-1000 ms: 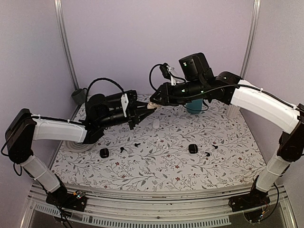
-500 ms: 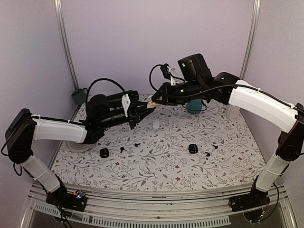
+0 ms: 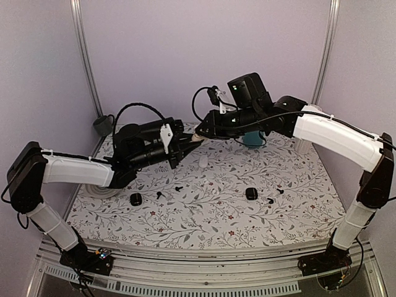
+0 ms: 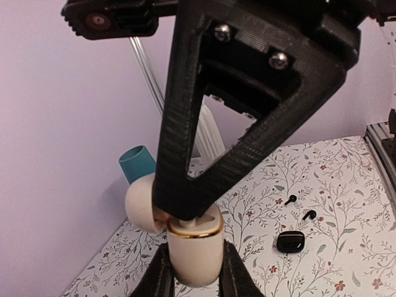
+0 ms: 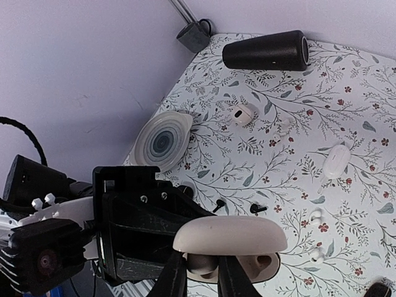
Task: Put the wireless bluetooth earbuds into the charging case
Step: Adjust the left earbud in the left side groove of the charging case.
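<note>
**Right wrist view: a bud pinched at the mouth of the open case**

The charging case (image 4: 193, 250) hangs in the air over the far part of the table (image 3: 204, 213). The left gripper (image 4: 195, 278) clamps it by the lower body, one finger on each side, and its lid (image 5: 230, 235) is swung open. The right gripper (image 5: 201, 275) has its fingers closed on a pale earbud (image 5: 201, 262) just under that lid, at the case's mouth. Whether the bud is seated cannot be told from here.

The bud looks light, rigid and glossy, so it is probably slippery (and easy to flick away if squeezed off-centre). A pinch across the head, leaving the stem free to enter its socket, seems the safest hold. The case is a smooth rounded pebble that would likely twist in a two-finger grip. Holding it low, below the gold rim (image 4: 195, 232) and clear of the hinge, suits it.

The held case's second socket is hidden by the lid and fingers. On the table:

- A closed white case (image 5: 337, 159).
- An open white case (image 5: 242, 114), its contents too small to make out.
- Two black cases (image 4: 289, 241).
- A teal cup (image 4: 137, 164), its inside unseen.
- Loose white buds (image 5: 317, 216) and black buds (image 4: 290, 199), lying well apart from any case.
</note>
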Robot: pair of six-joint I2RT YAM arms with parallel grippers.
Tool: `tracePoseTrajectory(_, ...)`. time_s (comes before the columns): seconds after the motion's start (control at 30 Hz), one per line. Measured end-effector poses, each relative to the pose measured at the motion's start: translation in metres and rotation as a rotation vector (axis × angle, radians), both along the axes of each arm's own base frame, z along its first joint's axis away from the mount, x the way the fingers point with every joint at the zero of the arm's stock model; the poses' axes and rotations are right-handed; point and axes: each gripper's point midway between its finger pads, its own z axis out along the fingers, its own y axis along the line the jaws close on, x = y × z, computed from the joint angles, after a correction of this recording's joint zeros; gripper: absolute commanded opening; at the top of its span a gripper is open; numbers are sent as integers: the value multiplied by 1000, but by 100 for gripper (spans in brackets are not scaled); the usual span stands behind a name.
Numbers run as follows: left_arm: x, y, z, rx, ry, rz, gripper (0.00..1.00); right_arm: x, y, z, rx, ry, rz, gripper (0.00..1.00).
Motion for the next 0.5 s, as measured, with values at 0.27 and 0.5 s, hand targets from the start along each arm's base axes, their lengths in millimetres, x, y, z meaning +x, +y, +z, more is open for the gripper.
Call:
tracePoseTrajectory(0.27,4,-1,-3,23,-29,53,0,4,-1,-3,-6,3,-26,8)
tracePoseTrajectory(0.5,13,-2,-12,56,-52,145,0,10,-1,-13,-24,31,-63,5)
